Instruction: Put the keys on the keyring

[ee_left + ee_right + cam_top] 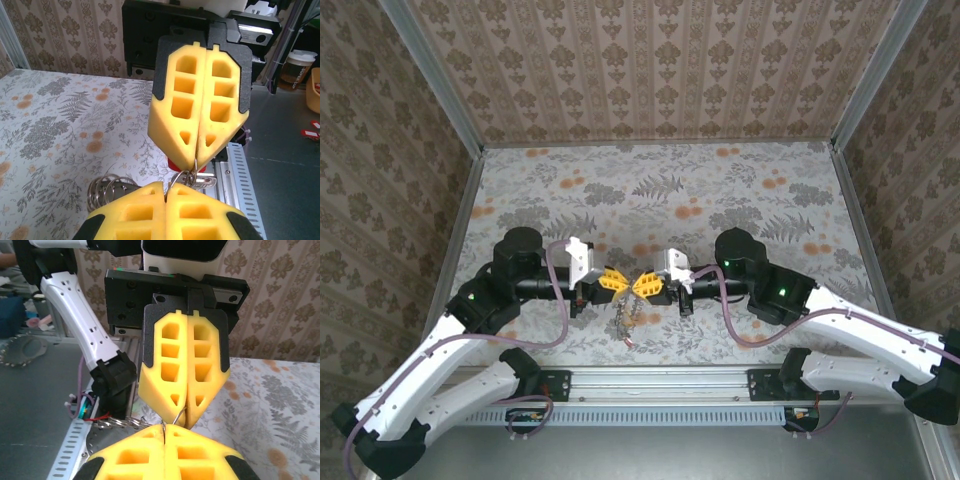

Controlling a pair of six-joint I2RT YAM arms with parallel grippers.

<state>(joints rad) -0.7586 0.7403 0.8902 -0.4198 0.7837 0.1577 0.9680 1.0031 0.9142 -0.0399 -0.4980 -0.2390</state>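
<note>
Your left end effector [165, 195] is shut tight, and so is your right end effector [196, 150]. They meet tip to tip above the desk [740, 200]. Each one seems to pinch a thin wire bit of the keyring [625, 322]. The rest of the keyring hangs down under them, near the front edge of the desk. The red key [175, 164] is down at the low end of the keyring, well away from the tips. I can't tell if it is on the ring yet. So I think you are in the middle of the job. The ring is held up and ready, but getting the keys on looks like it is not done.
</note>
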